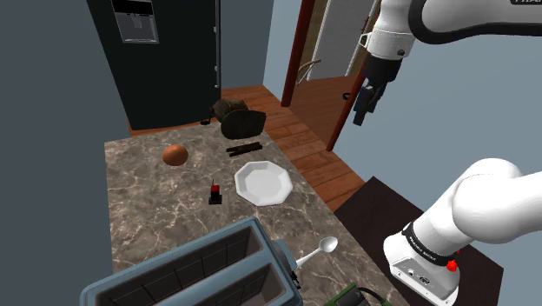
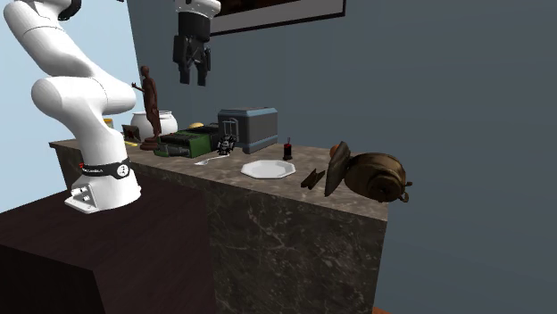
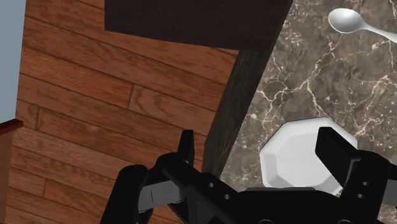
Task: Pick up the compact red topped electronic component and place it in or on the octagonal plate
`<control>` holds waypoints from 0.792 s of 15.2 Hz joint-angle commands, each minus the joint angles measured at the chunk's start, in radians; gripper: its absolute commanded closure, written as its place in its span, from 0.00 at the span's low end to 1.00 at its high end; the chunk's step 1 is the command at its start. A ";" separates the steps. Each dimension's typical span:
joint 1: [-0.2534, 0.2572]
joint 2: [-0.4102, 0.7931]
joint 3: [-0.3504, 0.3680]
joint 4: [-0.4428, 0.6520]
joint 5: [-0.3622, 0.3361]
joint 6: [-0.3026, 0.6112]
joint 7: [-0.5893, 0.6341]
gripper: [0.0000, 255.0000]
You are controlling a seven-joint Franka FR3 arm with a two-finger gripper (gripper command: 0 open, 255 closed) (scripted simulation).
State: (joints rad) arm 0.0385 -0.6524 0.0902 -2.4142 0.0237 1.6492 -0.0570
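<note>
Right, your gripper [image 1: 363,100] hangs high in the air with its two black fingers [image 3: 186,149] standing apart and nothing between them. In the shoulder view it sits well up and to the right of the white octagonal plate [image 1: 263,182], out past the counter's edge and over the wooden floor [image 3: 95,114]. In the wrist view, one finger partly covers the plate, and the dark edge of the marble counter [image 1: 148,200] runs between the fingers.

The compact component [image 1: 214,193], black with a red top, stands upright on the counter just beside the plate, on its left in the shoulder view, apart from its rim. In the second exterior view you see it behind the plate.

A white spoon [image 1: 320,252] lies near the plate, on its stand side. A blue-grey toaster [image 1: 200,269] stands beyond the spoon. A brown ball [image 1: 175,155] rests well apart from the plate on the far side of the component. A dark stick [image 1: 246,148] lies near the plate's far edge.
</note>
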 commanded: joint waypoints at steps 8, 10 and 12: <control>0.072 0.212 0.113 -0.001 0.061 0.262 0.059 0.00; 0.084 0.269 0.138 0.014 0.066 0.315 0.073 0.00; 0.095 0.329 0.163 0.034 0.066 0.365 0.088 0.00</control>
State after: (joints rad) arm 0.1314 -0.3700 0.2419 -2.4023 0.0931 1.9835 0.0257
